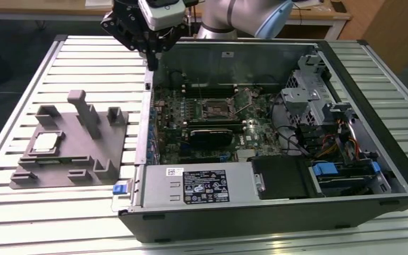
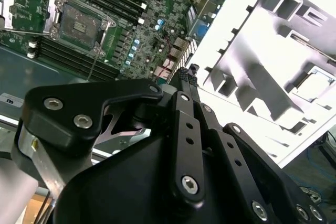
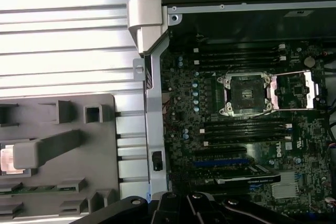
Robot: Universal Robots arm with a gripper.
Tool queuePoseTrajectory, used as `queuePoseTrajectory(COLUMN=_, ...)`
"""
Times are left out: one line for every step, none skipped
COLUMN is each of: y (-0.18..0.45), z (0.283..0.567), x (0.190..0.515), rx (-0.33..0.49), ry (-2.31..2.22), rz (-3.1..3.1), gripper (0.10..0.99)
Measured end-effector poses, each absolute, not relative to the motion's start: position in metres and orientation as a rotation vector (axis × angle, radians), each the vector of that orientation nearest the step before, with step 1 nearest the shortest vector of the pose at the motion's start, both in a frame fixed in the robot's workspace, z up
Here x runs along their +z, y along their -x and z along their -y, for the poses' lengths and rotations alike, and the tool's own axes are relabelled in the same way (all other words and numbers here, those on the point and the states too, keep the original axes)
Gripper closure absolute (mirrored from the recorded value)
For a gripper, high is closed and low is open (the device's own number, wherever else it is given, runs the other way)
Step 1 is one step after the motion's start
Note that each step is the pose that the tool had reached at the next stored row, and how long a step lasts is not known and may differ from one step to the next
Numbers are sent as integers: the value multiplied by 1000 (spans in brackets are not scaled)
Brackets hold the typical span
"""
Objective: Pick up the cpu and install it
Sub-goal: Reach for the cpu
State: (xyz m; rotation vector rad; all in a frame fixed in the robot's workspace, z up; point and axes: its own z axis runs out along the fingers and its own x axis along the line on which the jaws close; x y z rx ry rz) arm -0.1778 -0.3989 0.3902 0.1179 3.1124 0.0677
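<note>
cpu [image 1: 46, 142]: flat silver square | moulded grey tray [image 1: 50, 174] | black fingers [image 2: 184, 85] together

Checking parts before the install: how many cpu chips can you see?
1. The cpu lies in the grey tray, to the exterior view's left of the computer case. The board's socket holds none.

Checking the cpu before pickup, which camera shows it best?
Exterior view: the cpu lies whole in the grey tray. The second wrist view shows it obliquely among tray walls; the first wrist view crops it.
</note>
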Motion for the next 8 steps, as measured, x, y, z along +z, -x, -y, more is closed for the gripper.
queuePoseTrajectory(y=179, z=399, x=390, rx=68, ry=-118, rz=-3112, gripper=980)
queuePoseTrajectory(y=179, z=399, x=390, rx=68, ry=-118, rz=-3112, gripper=980)
queuePoseTrajectory(y=180, z=399, x=390, rx=68, ry=-118, rz=-3112, gripper=980)
queuePoseTrajectory(y=180, z=399, x=390, rx=68, ry=-118, rz=-3112, gripper=980)
queuePoseTrajectory(y=181, z=399, x=390, rx=68, ry=-118, rz=-3113, gripper=980)
queuePoseTrajectory(y=182, z=399, x=390, rx=68, ry=-118, rz=-3113, gripper=980)
queuePoseTrajectory(y=182, z=399, x=390, rx=68, ry=-118, rz=-3112, gripper=980)
queuePoseTrajectory(y=183, z=399, x=390, rx=68, ry=-118, rz=-3112, gripper=980)
